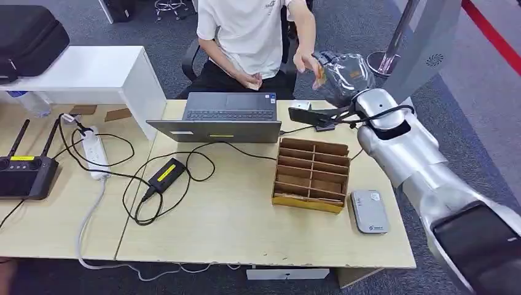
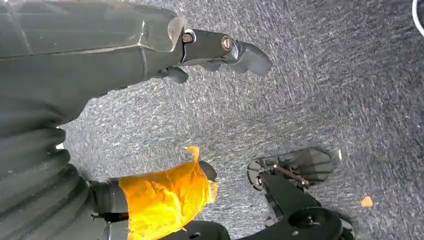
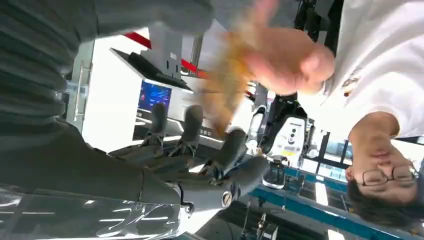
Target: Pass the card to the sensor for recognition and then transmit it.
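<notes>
My right hand (image 3: pixel 200 165) is stretched past the far right corner of the table (image 1: pixel 246 233) toward the seated person (image 1: pixel 246 31), its fingers (image 3: pixel 190 122) spread apart and closed on nothing. The card (image 1: pixel 320 75) is blurred, but it seems to sit in the person's hand (image 3: pixel 285 60), just beyond and above my fingertips, its long edge running roughly down toward my palm. My left hand (image 2: pixel 165 45) hangs low over the carpet with fingers loosely apart and empty, so the right is by far the nearer one, while the sensor (image 1: pixel 369 211) lies back on the table beside the cardboard organiser (image 1: pixel 311 175).
</notes>
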Motion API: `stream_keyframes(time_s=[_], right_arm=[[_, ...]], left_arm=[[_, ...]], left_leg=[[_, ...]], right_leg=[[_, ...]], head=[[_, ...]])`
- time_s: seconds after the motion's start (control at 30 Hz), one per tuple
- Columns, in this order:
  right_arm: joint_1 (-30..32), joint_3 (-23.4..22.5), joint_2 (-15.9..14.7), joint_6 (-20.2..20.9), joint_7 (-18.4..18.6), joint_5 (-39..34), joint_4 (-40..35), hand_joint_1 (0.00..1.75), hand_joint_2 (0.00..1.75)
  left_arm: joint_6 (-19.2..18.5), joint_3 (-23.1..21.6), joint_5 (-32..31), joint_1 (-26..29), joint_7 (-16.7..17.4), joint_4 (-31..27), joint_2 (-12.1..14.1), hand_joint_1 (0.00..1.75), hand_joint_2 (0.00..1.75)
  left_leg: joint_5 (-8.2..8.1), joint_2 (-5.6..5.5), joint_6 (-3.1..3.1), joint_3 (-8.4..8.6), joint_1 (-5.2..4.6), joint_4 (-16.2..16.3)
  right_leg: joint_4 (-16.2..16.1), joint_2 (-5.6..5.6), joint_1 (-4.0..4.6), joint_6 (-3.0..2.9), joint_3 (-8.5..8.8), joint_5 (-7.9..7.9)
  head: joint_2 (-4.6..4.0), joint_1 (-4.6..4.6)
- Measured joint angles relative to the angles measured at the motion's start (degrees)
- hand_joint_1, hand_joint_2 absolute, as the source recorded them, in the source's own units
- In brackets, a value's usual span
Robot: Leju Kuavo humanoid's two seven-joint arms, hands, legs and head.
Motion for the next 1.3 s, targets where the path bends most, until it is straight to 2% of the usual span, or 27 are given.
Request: stream_keyframes(time_s=[0.3,0.4,0.5,0.77,0.97,1.03,1.17,1.3], right_arm=[[1.88,0.52,-0.55,-0.81,-0.61,0.02,-0.17,0.00,1.75],[3.04,0.59,-1.55,-2.73,-1.47,-1.14,-1.44,0.00,1.75],[5.88,-0.30,-3.73,-5.87,-2.64,-3.84,-6.30,0.00,1.75],[11.77,-2.49,-8.15,-7.03,-3.17,-5.38,-16.21,0.00,1.75],[24.79,-7.62,-14.02,-10.73,-2.69,-2.84,-32.05,0.00,1.75],[30.64,-10.22,-16.15,-11.97,-2.51,-0.86,-38.74,0.00,1.75],[43.57,-16.07,-19.98,-13.90,-2.43,2.32,-51.31,0.00,1.75],[56.19,-21.38,-22.73,-15.67,-2.89,5.16,-62.61,0.00,1.75]], left_arm=[[0.11,0.00,0.20,0.07,0.00,0.00,0.04,0.00,1.75],[0.35,0.18,0.63,0.11,-0.02,0.00,0.04,0.00,1.75],[0.52,0.87,1.22,0.34,-0.20,0.00,0.04,0.00,1.75],[1.35,1.73,1.57,0.99,-0.09,0.00,0.07,0.00,1.75],[3.03,2.84,2.16,1.45,0.52,0.00,0.26,0.00,1.75],[3.78,3.28,2.62,1.55,0.70,0.00,0.31,0.00,1.75],[7.78,4.94,3.87,1.72,2.97,0.00,0.55,0.00,1.75],[8.44,6.41,4.63,1.91,2.97,0.00,0.90,0.00,1.75]], left_leg=[[0.00,0.00,0.00,0.00,0.00,0.01],[0.00,-0.01,0.00,0.00,0.00,0.01],[-0.01,-0.03,0.01,-0.01,0.00,0.01],[-0.01,-0.01,0.01,-0.01,0.00,0.01],[-0.05,-0.21,0.01,-0.06,0.02,0.01],[-0.11,-0.27,0.02,-0.09,0.02,0.01],[-0.23,-0.27,0.02,-0.08,0.01,0.01],[-0.30,-0.27,0.03,-0.08,0.02,0.00]], right_leg=[[-0.01,0.00,0.00,0.00,0.00,0.00],[-0.01,-0.01,0.00,0.00,-0.01,0.00],[-0.03,-0.04,0.00,0.01,0.01,-0.01],[-0.08,-0.01,0.00,0.01,-0.01,0.00],[-0.11,-0.24,0.02,0.03,0.03,-0.04],[-0.11,-0.27,0.02,0.03,0.03,-0.10],[-0.13,-0.29,0.02,-0.01,0.02,-0.19],[-0.13,-0.31,0.02,0.02,0.04,-0.28]], head=[[0.00,0.02],[0.00,0.02],[0.00,0.02],[0.00,0.02],[0.00,0.04],[0.00,0.04],[0.00,0.02],[0.00,0.00]])
